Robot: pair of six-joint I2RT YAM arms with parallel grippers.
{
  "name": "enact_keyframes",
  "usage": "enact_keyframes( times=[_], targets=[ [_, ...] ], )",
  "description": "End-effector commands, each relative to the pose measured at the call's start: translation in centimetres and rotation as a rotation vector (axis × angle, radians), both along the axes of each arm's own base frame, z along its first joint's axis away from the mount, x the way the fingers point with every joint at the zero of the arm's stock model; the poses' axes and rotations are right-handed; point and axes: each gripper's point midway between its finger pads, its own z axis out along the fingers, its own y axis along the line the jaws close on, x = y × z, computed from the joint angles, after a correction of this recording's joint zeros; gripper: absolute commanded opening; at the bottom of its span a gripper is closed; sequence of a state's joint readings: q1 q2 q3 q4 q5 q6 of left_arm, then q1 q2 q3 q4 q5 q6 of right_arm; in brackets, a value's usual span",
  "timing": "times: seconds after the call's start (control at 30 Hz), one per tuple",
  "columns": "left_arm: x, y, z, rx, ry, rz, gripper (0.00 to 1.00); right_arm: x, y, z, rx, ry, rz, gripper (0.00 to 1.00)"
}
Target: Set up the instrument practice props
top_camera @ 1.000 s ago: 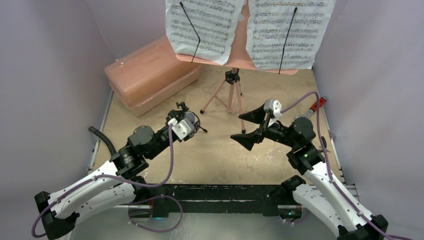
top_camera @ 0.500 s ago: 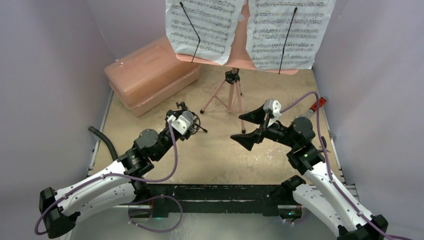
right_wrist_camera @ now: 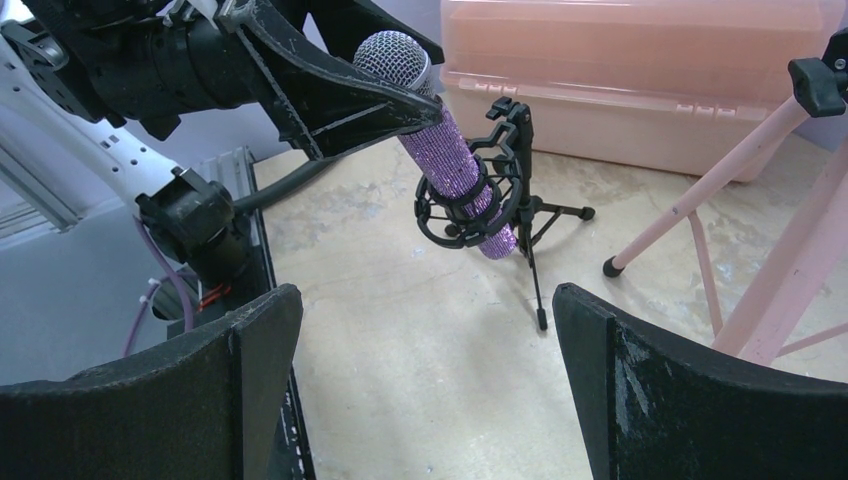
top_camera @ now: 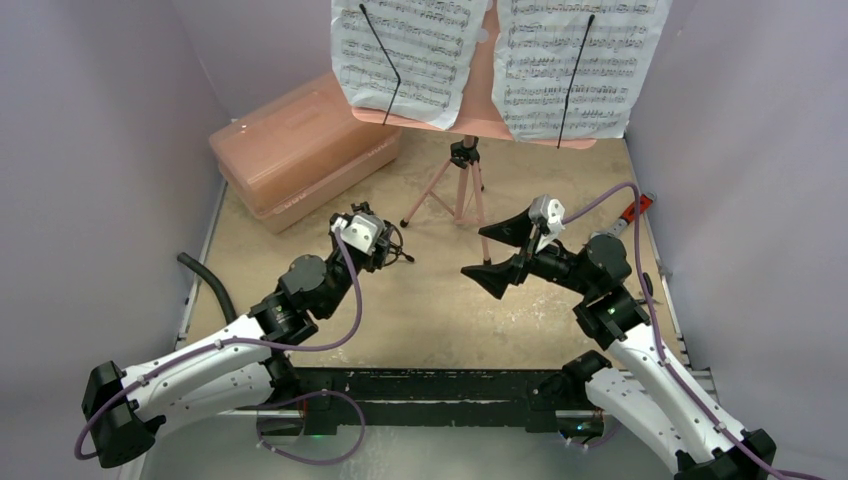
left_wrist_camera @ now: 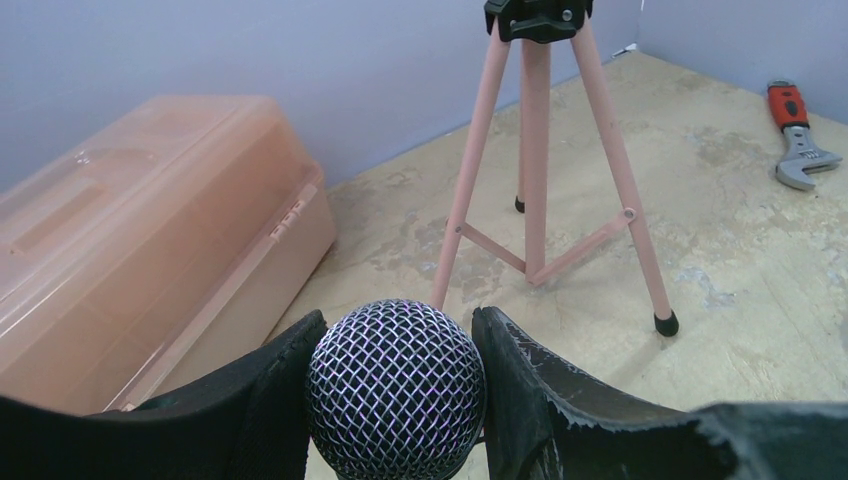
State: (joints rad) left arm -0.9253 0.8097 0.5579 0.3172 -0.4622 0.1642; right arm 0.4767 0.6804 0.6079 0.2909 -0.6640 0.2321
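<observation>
From where I stand, the left gripper is clamped on the glittery purple microphone, one black finger pressed to each side of its mesh head. The microphone leans at a tilt, its body passing through the ring of the small black shock-mount mini tripod, with its lower end poking out below the ring. The mini tripod's thin legs reach down to the tan table in front of the left arm. The right gripper hangs above the middle of the table with its jaws spread wide and nothing between them, aimed toward the microphone and well apart from it. Farther back, the pink music stand stands upright on its thin tripod legs, between the two arms' reach. Two white sheet-music pages rest side by side on its desk, each held by a thin black wire arm. The big pink plastic case lies to the left of the stand against the wall, lid shut. A red-handled wrench lies flat on the table near the right wall.
</observation>
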Motion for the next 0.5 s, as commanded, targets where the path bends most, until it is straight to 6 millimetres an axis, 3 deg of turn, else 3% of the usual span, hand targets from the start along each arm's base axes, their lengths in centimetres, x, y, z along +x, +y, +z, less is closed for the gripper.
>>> enact_keyframes(
  times=[0.0, 0.1, 0.3, 0.47],
  targets=[
    [0.6, 1.4, -2.2, 0.018, 0.074, 0.092, 0.00, 0.0, -0.3, 2.7, 0.041, -0.065, -0.018, 0.98],
    [0.6, 1.2, -2.0, 0.018, 0.071, 0.088, 0.09, 0.1, -0.4, 2.6, 0.042, -0.067, -0.030, 0.98],
    [0.7, 1.0, -0.4, 0.028, 0.050, 0.080, 0.47, 0.4, -0.4, 2.6, 0.046, -0.070, -0.038, 0.98],
    [0.3, 0.0, 1.6, 0.038, 0.033, 0.010, 0.71, 0.7, -0.1, 2.5, 0.048, -0.069, -0.032, 0.98]
  ],
)
